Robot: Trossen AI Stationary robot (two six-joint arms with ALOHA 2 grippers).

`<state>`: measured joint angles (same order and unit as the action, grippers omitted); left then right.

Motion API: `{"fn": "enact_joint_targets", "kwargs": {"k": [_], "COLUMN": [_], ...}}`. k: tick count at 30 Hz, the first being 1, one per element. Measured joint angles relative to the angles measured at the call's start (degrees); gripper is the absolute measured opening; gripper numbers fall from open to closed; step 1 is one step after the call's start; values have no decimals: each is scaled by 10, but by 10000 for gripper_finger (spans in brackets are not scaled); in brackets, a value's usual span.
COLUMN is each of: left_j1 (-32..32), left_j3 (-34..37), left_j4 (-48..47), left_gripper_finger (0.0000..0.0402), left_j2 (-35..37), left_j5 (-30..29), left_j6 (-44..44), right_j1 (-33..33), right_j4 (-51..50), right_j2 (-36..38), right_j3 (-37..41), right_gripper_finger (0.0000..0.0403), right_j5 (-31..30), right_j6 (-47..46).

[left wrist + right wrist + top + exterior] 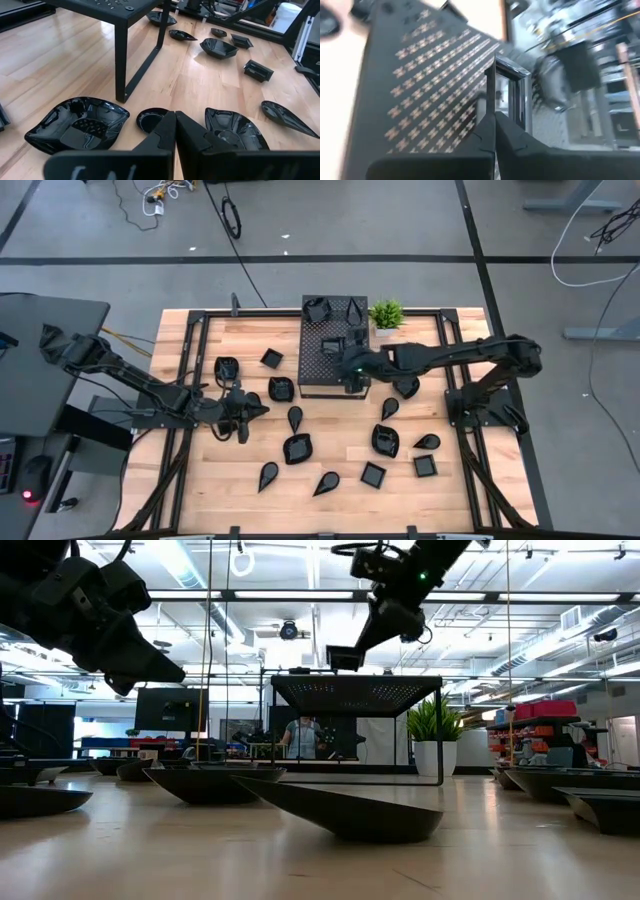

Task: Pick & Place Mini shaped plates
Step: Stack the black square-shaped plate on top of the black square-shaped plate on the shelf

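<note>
Right gripper [352,372] over the perforated box [328,365], fingers pinching a square mini plate [507,95]. Left gripper [243,412] low above the worktop [470,480], fingers closed, empty. A few plates sit on the box; most remain scattered.

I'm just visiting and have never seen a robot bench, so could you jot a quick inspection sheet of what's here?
Surface: wooden table, dark frame.
Job's things: black plates scattered on the table; a few on the perforated box.
Clutter: potted plant beside the box.
Grippers: left gripper shut, empty, low over plates; right gripper shut on a square plate, above the box.
Cables: loose on the floor.
Surroundings: workshop, a person far behind.
</note>
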<state>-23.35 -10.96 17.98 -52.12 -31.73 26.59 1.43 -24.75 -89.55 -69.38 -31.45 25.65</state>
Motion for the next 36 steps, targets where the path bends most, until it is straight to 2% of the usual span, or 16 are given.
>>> {"fn": "enact_joint_targets", "kwargs": {"k": [4, 11, 36], "left_j1": [0, 0, 0], "left_j3": [0, 0, 0], "left_j4": [0, 0, 0], "left_gripper_finger": [16, 16, 16], "left_j2": [0, 0, 0], "left_j5": [0, -1, -13], "left_j6": [0, -1, -1], "right_j1": [3, 19, 21], "right_j4": [90, 162, 162], "right_j2": [28, 27, 26], "right_j3": [49, 106, 126], "right_gripper_finger": [0, 0, 15], "right_j5": [-30, -31, -6], "right_j6": [22, 32, -4]}}
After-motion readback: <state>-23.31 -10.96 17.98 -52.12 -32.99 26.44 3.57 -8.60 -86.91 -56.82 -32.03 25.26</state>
